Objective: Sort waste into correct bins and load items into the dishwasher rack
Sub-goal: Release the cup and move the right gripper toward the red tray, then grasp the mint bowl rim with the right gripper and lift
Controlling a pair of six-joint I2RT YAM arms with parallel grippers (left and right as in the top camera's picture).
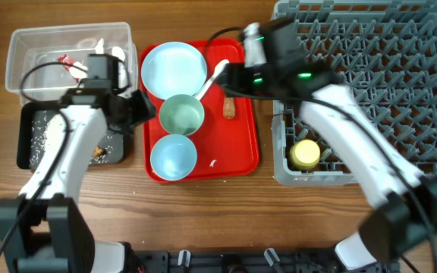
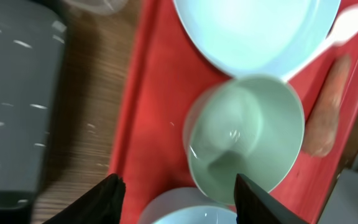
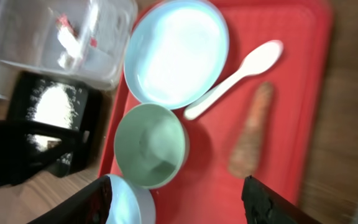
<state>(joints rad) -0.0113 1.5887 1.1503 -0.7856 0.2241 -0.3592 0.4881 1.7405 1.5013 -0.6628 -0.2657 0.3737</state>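
Red plastic serving tray [image 1: 237,152] in the middle, smooth and glossy. The round pale blue plate [image 1: 173,67] is at its far end, a greenish bowl [image 1: 181,115] just beside that, and a blue bowl [image 1: 174,156] nearest the robot. The white spoon [image 1: 212,78] lies diagonally, handle by the greenish bowl, scoop toward the far right corner. The rough orange-brown carrot stick [image 1: 228,108] sits just right of it, long axis running near-to-far.

The grey peg-grid rack [image 1: 400,61] has the yellow cup [image 1: 306,154] in its near left corner. The clear tub [image 1: 14,68] holds the red-and-white wrapper [image 1: 68,62], print too small to read. The black tray [image 1: 29,155] has loose rice [image 1: 51,133].

Left gripper [image 2: 178,186] hangs just left of the greenish bowl, fingers spread, gripping nothing. Right gripper [image 3: 178,186] is over the tray, also spread and empty
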